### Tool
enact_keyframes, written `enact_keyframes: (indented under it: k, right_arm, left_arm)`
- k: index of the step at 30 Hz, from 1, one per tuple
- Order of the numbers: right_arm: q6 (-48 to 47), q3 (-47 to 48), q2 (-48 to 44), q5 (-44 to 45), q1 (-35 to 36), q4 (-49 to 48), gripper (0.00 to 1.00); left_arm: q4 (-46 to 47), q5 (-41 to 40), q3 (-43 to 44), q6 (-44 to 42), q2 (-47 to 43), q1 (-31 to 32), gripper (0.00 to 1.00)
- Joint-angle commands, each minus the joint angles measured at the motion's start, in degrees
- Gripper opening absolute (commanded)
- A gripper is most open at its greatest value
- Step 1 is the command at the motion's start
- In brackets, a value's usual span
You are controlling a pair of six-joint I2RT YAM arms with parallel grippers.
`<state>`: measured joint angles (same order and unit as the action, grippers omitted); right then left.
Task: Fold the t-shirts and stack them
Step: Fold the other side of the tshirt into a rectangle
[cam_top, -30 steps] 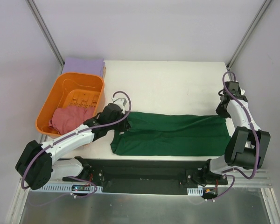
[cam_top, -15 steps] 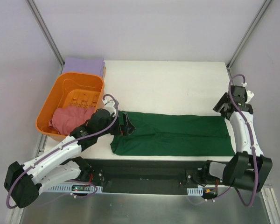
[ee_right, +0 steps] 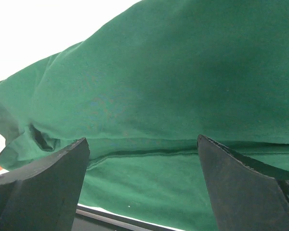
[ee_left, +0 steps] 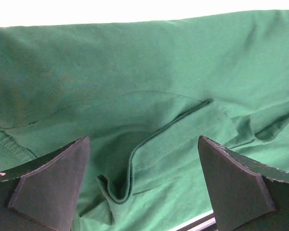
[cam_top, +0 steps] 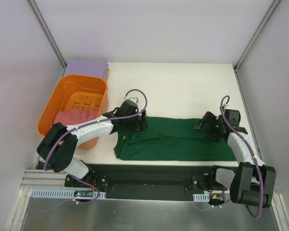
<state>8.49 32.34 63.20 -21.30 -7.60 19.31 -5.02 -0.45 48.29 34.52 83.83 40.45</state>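
Lying beside the basket [cam_top: 83,77], the green shirt [cam_top: 178,140] is overhung by the left gripper [cam_top: 140,123] and right gripper [cam_top: 203,125], both spread open; the pink shirt [cam_top: 67,119] is contained in the basket.

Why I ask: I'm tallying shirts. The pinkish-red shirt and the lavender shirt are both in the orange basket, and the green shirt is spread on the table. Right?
No. The top external view shows the lavender shirt outside the orange basket, lying just beyond its far rim. The pinkish-red shirt is inside; the green shirt is spread on the table.
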Motion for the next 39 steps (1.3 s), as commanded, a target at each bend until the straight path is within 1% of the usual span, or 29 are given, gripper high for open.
enact_keyframes:
  k: [1, 4, 6, 8, 9, 11, 12, 14, 17, 20, 21, 22, 23, 25, 26, 27, 28, 30, 31, 33, 35, 39]
  right_arm:
    - [-1.28, -0.08, -0.80, -2.88, 0.12, -3.06, 0.96]
    - [-2.77, -0.08, -1.32, -1.21, 0.04, -1.30, 0.96]
    - [-2.95, -0.17, -1.76, -0.50, 0.04, -1.03, 0.96]
    - [-2.95, -0.26, -1.94, -0.23, 0.04, -0.94, 0.96]
    - [-2.95, -0.26, -1.85, -0.06, 0.04, -0.77, 0.96]
    - [-3.13, 0.09, -1.85, 0.47, -0.05, 0.19, 0.96]
    - [-3.13, 0.36, -1.85, 0.99, -0.05, 0.81, 0.96]
    - [-3.48, 0.53, -2.38, 1.52, -0.05, 1.60, 0.96]
    - [-3.83, 0.53, -3.26, 2.40, -0.05, 2.31, 0.96]
    - [-4.18, 0.36, -3.96, 2.93, -0.14, 2.66, 0.96]
    - [-4.18, 0.27, -4.05, 3.02, -0.14, 2.66, 0.96]
    - [-4.27, 0.36, -4.05, 3.19, -0.14, 2.66, 0.96]
    - [-4.36, 0.36, -4.14, 3.28, -0.23, 2.75, 0.96]
    - [-4.54, 0.36, -4.05, 3.37, -0.23, 2.92, 0.96]
    - [-4.54, 0.36, -4.05, 3.46, -0.23, 2.84, 0.96]
    - [-4.54, 0.36, -4.05, 3.46, -0.31, 2.92, 0.96]
    - [-4.54, 0.44, -4.05, 3.46, -0.31, 2.93, 0.96]
    - [-4.54, 0.36, -4.31, 3.46, -0.31, 2.93, 0.96]
    - [-4.54, 0.44, -4.49, 3.37, -0.31, 3.10, 0.96]
    - [-4.71, 0.53, -5.10, 3.28, -0.31, 3.01, 0.96]
    - [-4.80, 0.62, -5.37, 3.11, -0.23, 2.93, 0.96]
    - [-4.10, 0.01, -4.32, 2.75, -0.23, 1.61, 0.96]
  left_arm:
    - [0.71, 4.29, 2.16, 0.19, 3.35, 0.07, 0.84]
    - [1.67, 6.95, 0.58, -0.07, 2.31, 0.95, 0.61]
    - [1.94, 7.30, -1.35, -0.24, 0.12, 1.74, 0.44]
    - [2.38, 6.87, -3.72, -0.77, -2.52, 3.05, 0.33]
    - [2.47, 6.86, -4.78, -1.73, -3.75, 3.49, 0.29]
    - [3.17, 8.26, -6.97, -4.19, -5.51, 4.38, 0.17]
    - [3.61, 10.18, -8.20, -5.07, -6.04, 4.55, 0.13]
    - [3.78, 13.53, -10.31, -6.13, -7.10, 4.73, 0.08]
    - [4.40, 16.79, -14.18, -6.75, -10.61, 5.96, 0.07]
    - [4.75, 20.30, -17.08, -7.89, -14.04, 6.75, 0.12]
    - [6.58, 22.49, -18.22, -8.50, -15.79, 6.84, 0.13]
    - [7.56, 24.77, -19.19, -9.12, -16.76, 6.93, 0.21]
    - [8.09, 26.79, -19.64, -9.82, -18.08, 7.10, 0.32]
    - [8.09, 27.61, -20.08, -10.96, -19.75, 7.19, 0.46]
    - [8.09, 26.48, -19.99, -10.79, -20.37, 7.19, 0.53]
    - [8.09, 25.59, -19.91, -10.79, -21.07, 7.19, 0.66]
    - [8.01, 24.19, -19.64, -10.36, -21.51, 7.19, 0.74]
    - [8.01, 19.28, -18.33, -7.99, -22.22, 7.10, 0.95]
    - [8.00, 16.39, -17.71, -6.41, -22.05, 7.19, 0.99]
    - [8.00, 10.94, -15.87, -3.08, -21.08, 7.10, 0.99]
    - [8.09, 7.49, -13.24, -0.17, -18.28, 6.75, 0.99]
    - [8.27, 7.74, -7.35, 4.75, -8.80, 5.96, 0.99]
